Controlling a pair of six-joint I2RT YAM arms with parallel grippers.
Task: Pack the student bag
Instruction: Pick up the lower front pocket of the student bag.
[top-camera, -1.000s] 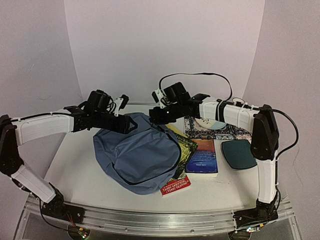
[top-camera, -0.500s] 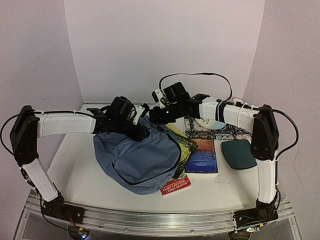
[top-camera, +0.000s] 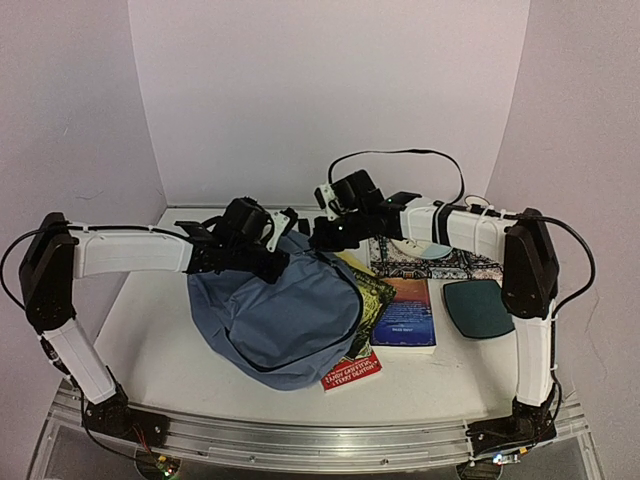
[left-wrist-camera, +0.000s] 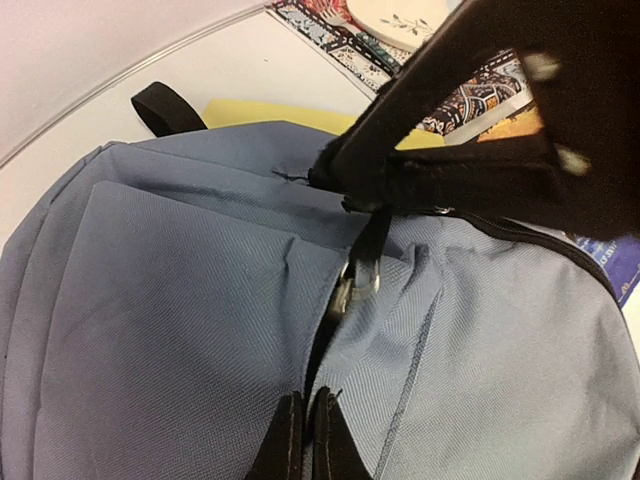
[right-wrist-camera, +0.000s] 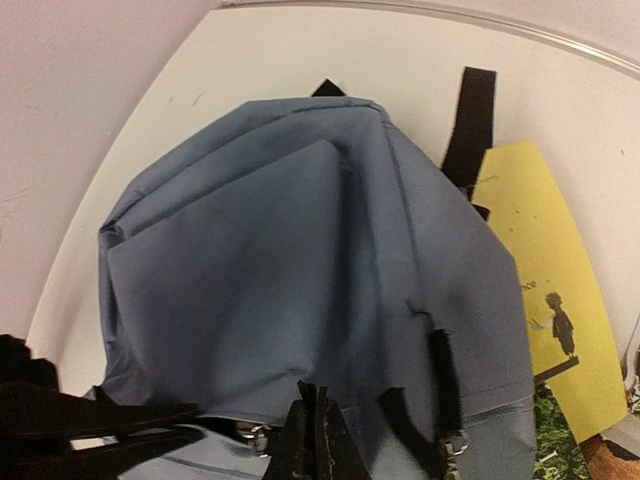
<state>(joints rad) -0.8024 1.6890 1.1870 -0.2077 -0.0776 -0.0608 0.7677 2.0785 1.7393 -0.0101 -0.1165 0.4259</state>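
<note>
The student bag lies flat in the middle of the table, with both claws at its far edge. The left gripper is closed, and it seems to pinch the black tab of the zip pull. The right gripper is also closed but empty, just over the cloth of the bag. To the right of the bag lie a yellow book, a red book partly under it, a blue book and a dark oval case. Nothing appears packed yet, so the task looks to be at its start: the bag must be opened and everything put in.
</note>
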